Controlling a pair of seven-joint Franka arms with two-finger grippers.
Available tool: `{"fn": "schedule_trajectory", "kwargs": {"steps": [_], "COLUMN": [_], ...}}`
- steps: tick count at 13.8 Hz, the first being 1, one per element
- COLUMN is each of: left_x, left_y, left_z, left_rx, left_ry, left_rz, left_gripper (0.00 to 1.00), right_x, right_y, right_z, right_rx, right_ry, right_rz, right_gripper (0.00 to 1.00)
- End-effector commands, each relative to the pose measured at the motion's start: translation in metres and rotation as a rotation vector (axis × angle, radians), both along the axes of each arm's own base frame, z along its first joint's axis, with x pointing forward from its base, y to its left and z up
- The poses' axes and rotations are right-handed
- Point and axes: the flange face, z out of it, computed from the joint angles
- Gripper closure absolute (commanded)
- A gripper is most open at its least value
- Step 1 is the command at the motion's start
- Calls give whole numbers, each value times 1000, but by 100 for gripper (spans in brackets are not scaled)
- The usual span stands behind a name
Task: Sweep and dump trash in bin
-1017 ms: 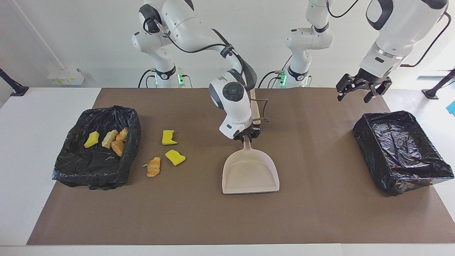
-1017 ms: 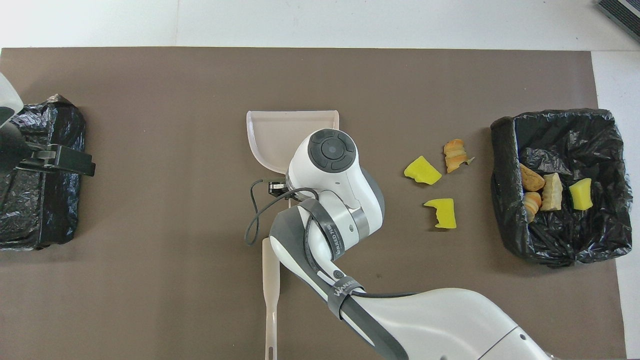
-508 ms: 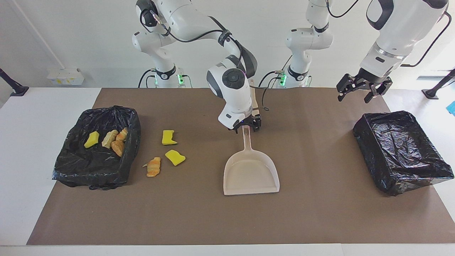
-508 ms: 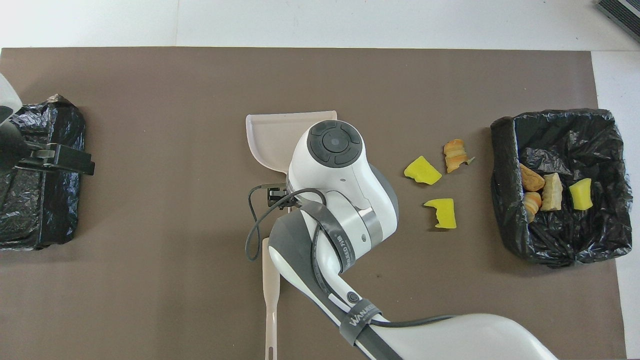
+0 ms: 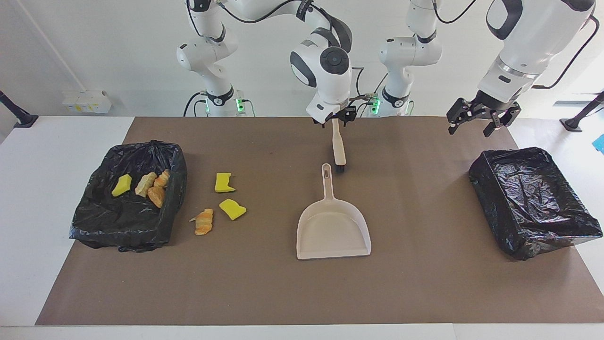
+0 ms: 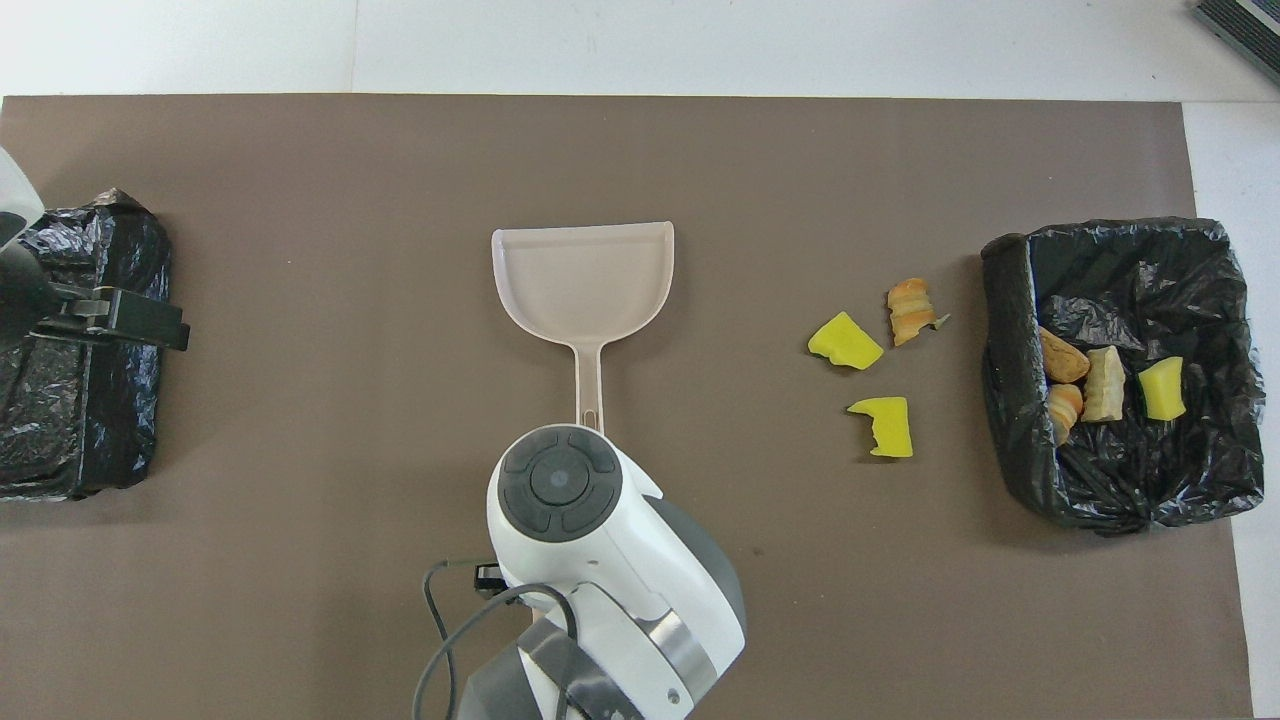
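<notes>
Three scraps of trash lie on the brown mat beside the filled bin: two yellow sponge chunks and a striped bread piece; they also show in the overhead view. Several more scraps lie in the black-lined bin at the right arm's end. The beige dustpan lies flat at mid-table, handle toward the robots. My right gripper is open, over the robots' end of the beige brush, which lies on the mat. My left gripper waits, open and empty, in the air.
A second black-lined bin with nothing in it stands at the left arm's end, below the left gripper. In the overhead view the right arm's wrist hides the brush and its own gripper.
My right gripper has left the dustpan's handle and moved up and toward the robots, to over the brush. The dustpan stays flat on the mat. The left arm has not moved.
</notes>
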Motion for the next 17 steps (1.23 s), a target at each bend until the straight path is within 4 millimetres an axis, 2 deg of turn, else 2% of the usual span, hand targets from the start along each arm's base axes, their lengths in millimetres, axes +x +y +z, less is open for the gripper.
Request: {"fn": "schedule_trajectory", "kwargs": {"steps": [1, 2, 5, 7, 10, 13, 15, 17], "left_x": [0, 0, 0, 0, 0, 0, 0, 0], "left_y": [2, 3, 3, 2, 3, 3, 3, 3], "left_z": [5, 5, 5, 5, 5, 5, 5, 5], "left_rx": [11, 11, 11, 11, 11, 11, 11, 11], "left_ry": [-12, -12, -12, -12, -12, -10, -12, -12], "left_rz": [9, 10, 10, 9, 10, 10, 10, 10], "left_gripper": [0, 0, 0, 0, 0, 0, 0, 0], "right_x": [-41, -52, -55, -71, -86, -86, -89, -88], "right_y": [-26, -24, -10, 4, 3, 2, 10, 12], "right_z": [-16, -26, -34, -56, -73, -75, -85, -86], "right_rx": [1, 16, 104, 103, 85, 87, 90, 98], "right_ry": [9, -2, -6, -23, -17, -26, -44, -54], "right_rz": [-26, -37, -103, -98, -76, -66, -59, -60], "right_gripper": [30, 30, 30, 30, 31, 34, 35, 36]}}
